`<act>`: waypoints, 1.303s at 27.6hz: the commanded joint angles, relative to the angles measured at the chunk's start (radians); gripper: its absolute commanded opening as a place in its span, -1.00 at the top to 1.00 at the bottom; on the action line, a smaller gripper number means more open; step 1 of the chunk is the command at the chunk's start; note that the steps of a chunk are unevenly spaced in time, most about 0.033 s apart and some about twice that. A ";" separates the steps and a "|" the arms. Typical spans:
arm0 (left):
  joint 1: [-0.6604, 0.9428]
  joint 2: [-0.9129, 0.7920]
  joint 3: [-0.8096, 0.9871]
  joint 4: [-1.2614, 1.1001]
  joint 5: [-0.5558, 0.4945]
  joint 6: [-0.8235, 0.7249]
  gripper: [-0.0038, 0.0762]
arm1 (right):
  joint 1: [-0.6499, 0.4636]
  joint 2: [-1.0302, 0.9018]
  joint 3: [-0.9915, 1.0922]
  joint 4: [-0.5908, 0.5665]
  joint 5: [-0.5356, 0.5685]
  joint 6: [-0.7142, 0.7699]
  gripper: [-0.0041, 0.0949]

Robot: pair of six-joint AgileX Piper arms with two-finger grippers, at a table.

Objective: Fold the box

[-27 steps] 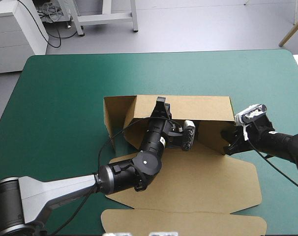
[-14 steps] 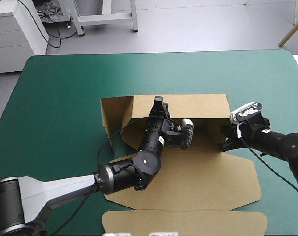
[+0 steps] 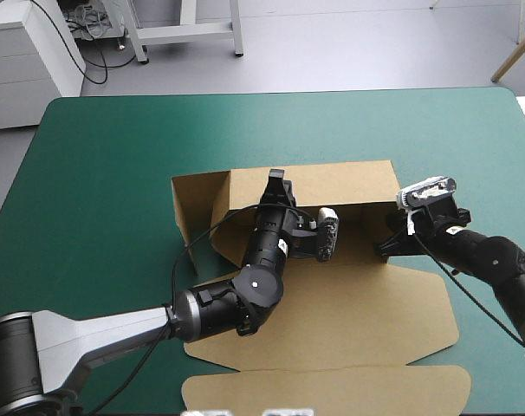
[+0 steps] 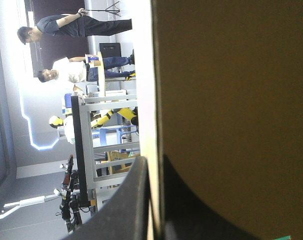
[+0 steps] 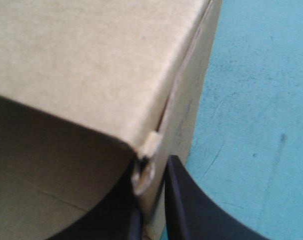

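where its far wall stands raised, the brown box (image 3: 332, 312) lies in the middle of the surface (image 3: 98, 156), lid flat toward 6 o'clock.
left tool (image 4: 155, 167) is clamped on the wall's top edge at 12 o'clock; right tool (image 5: 154, 200) pinches the wall's corner at 3 o'clock.

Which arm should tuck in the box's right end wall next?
Probably the right. The right arm's fingers are pinching the box at that wall's corner, while the left arm's fingers hold the back wall near its middle.
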 commanded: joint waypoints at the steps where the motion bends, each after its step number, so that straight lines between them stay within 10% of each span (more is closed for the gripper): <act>1: -0.011 -0.031 -0.019 0.002 -0.089 0.002 0.93 | 0.021 -0.020 -0.030 0.023 0.037 0.017 0.91; 8: -0.011 -0.031 -0.019 0.006 -0.089 -0.001 0.89 | 0.021 -0.020 -0.030 0.015 0.042 0.051 0.91; 18: -0.033 -0.033 -0.020 0.183 -0.073 -0.207 0.16 | 0.021 -0.020 -0.033 -0.026 0.061 0.112 0.91; 36: -0.347 -0.105 -0.033 0.241 0.254 -0.285 0.36 | 0.021 -0.020 -0.223 -0.380 0.242 0.556 0.91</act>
